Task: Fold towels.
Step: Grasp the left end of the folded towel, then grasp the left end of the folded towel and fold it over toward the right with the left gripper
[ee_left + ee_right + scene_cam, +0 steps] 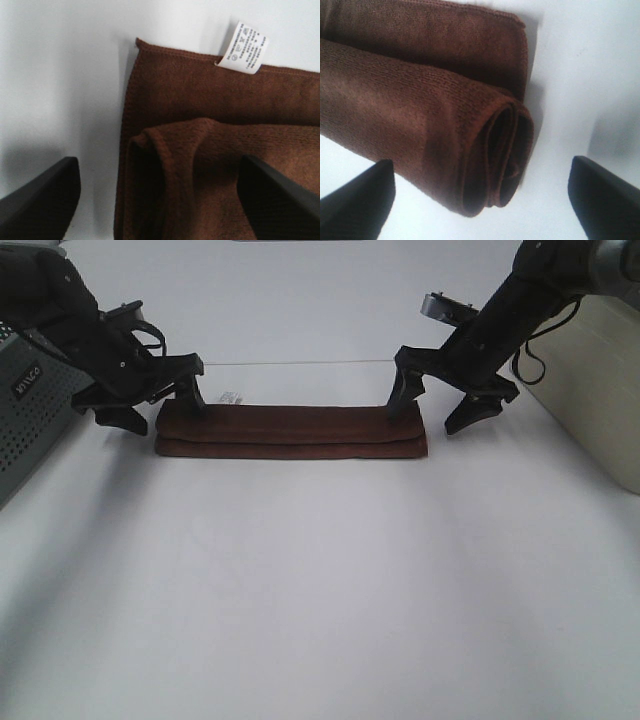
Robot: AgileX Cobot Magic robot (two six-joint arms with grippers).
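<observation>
The dark reddish-brown towel (290, 432) lies on the white table, folded into a long narrow strip that runs left to right. Its small white tag (232, 397) sticks out at the far edge near the left end. My left gripper (160, 412) stands open over the towel's left end, holding nothing. In the left wrist view the gripper (160, 200) straddles the folded end (200, 165), with the tag (243, 47) beyond it. At the other end my right gripper (437, 408) is open too. The right wrist view shows this gripper (480, 210) over the rolled-looking layered end (500, 150).
A grey perforated box (25, 410) stands at the left edge, close behind the left arm. A cream box (600, 390) stands at the right edge beside the right arm. The white table (320, 590) stretches toward the front.
</observation>
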